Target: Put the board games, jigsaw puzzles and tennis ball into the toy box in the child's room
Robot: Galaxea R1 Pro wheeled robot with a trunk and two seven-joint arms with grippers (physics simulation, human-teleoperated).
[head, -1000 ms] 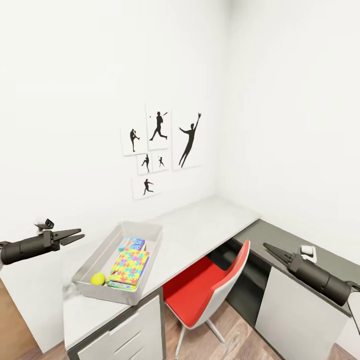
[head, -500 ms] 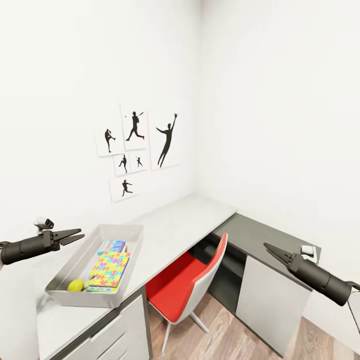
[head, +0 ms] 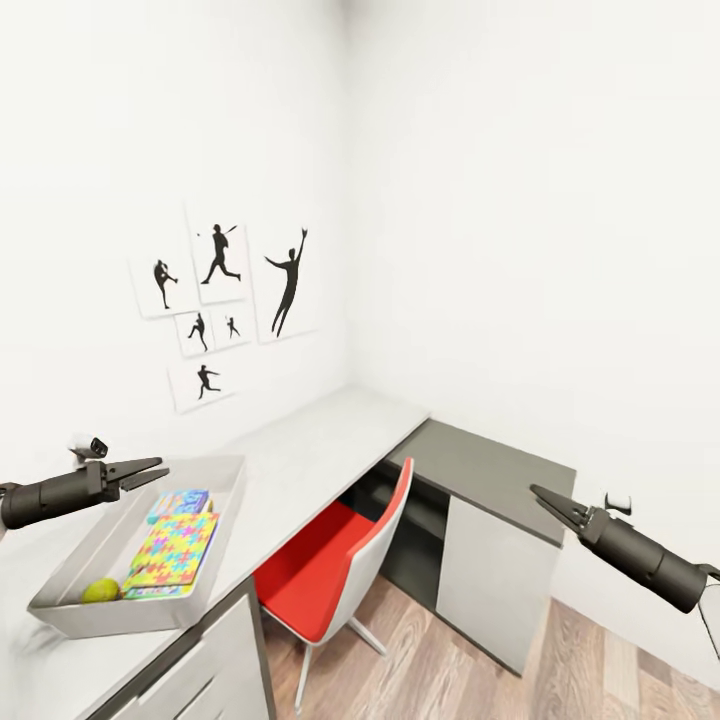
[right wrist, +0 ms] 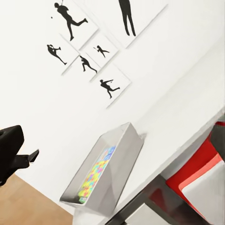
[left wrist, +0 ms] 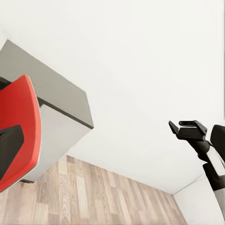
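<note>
View panned right; both arms still outstretched, empty.

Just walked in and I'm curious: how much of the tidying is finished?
The toy box already holds the tennis ball, two jigsaw puzzles and a blue board game. The left gripper and right gripper carry nothing. No other toys are visible to judge.

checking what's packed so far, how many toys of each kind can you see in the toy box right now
In the toy box:
tennis ball: 1
jigsaw puzzle: 2, one on top and the edge of the other showing under it
blue board game: 1
Total visible: 4
</note>
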